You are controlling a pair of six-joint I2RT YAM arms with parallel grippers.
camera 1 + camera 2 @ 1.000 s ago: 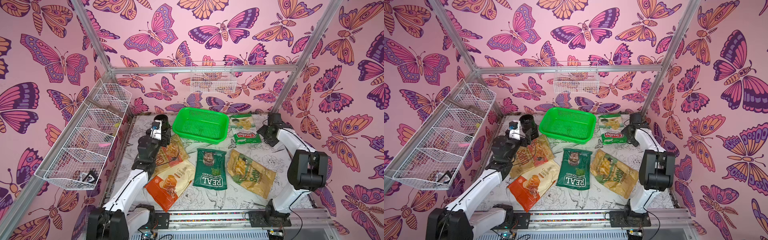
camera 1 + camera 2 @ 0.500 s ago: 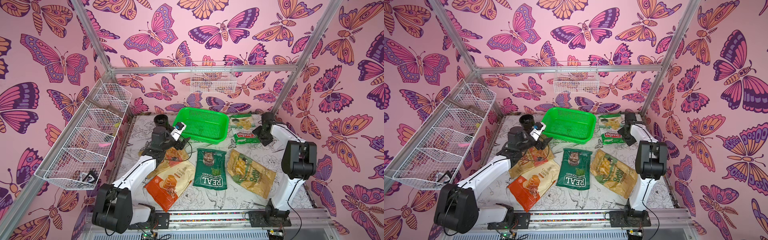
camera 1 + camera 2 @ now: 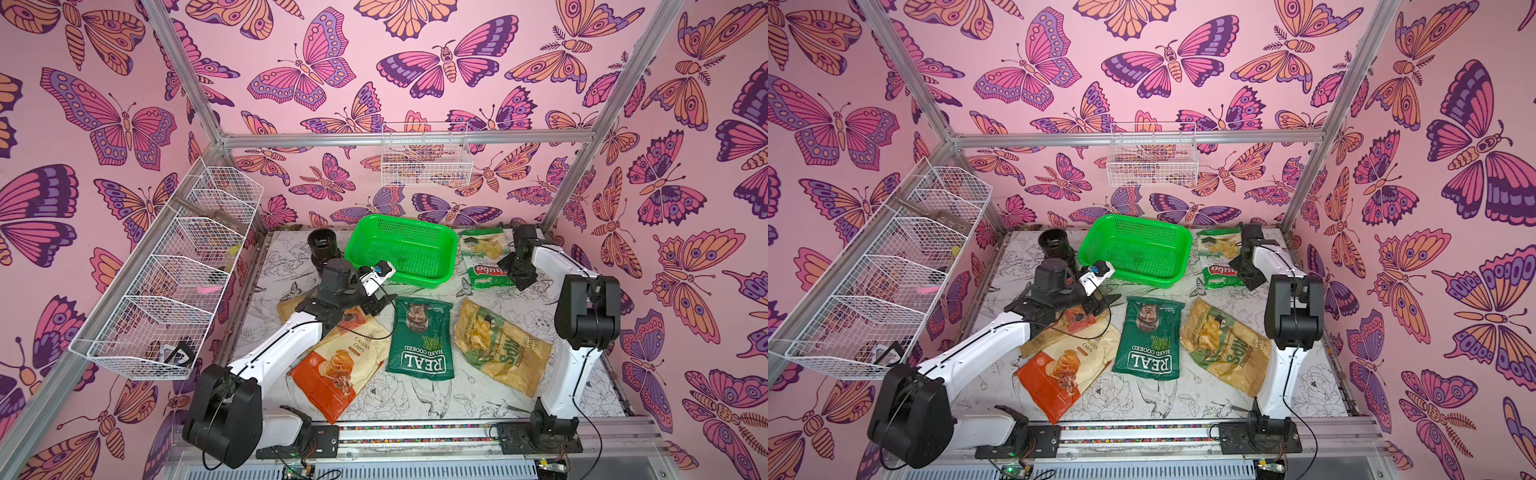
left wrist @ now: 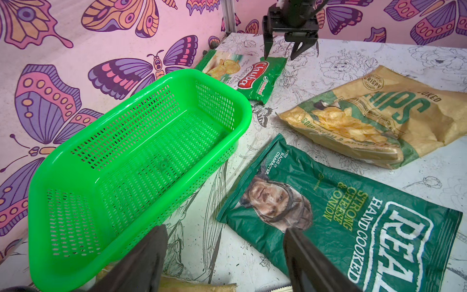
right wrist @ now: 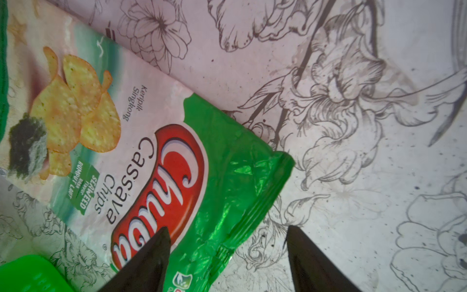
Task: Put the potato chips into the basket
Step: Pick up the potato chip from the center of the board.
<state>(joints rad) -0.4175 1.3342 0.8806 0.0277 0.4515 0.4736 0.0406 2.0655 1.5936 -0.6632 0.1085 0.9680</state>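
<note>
All five bags are out on the counter (image 3: 415,399), and the green basket (image 3: 409,281), at twelve o'clock by the back wall, shows bare mesh, so this is the opening pick. The right end effector (image 5: 227,227) sits right at the Chuba bag (image 3: 484,259), which lies just beside the basket at its three o'clock. Jaws spread, nothing gripped: in the right wrist view one fingertip (image 5: 154,255) is over the red logo and its partner over bare counter, with the crimped green corner between them. My read: it needs to sink that last bit, pinch the seal, lift clear of the rim and swing toward nine o'clock to let go over the basket.

The left end effector (image 4: 225,228) hangs spread and empty too, off the basket's seven o'clock corner, above the tan-orange bag (image 3: 291,305). The dark green REAL bag (image 3: 419,332) is at its three o'clock, a likely next candidate.

Around them: the tan-green bag (image 3: 498,345) at four o'clock on the counter, and the cream-orange Cassava Chips bag (image 3: 340,370) at seven, butting against the tan-orange one. A black cylinder (image 3: 322,245) stands at the basket's nine o'clock; white wire baskets (image 3: 166,291) line the wall at nine. In the way? The basket's own wall, and the left arm close to that corner; two arms at one basket could crowd. A slick bag may also slip from a corner pinch.
</note>
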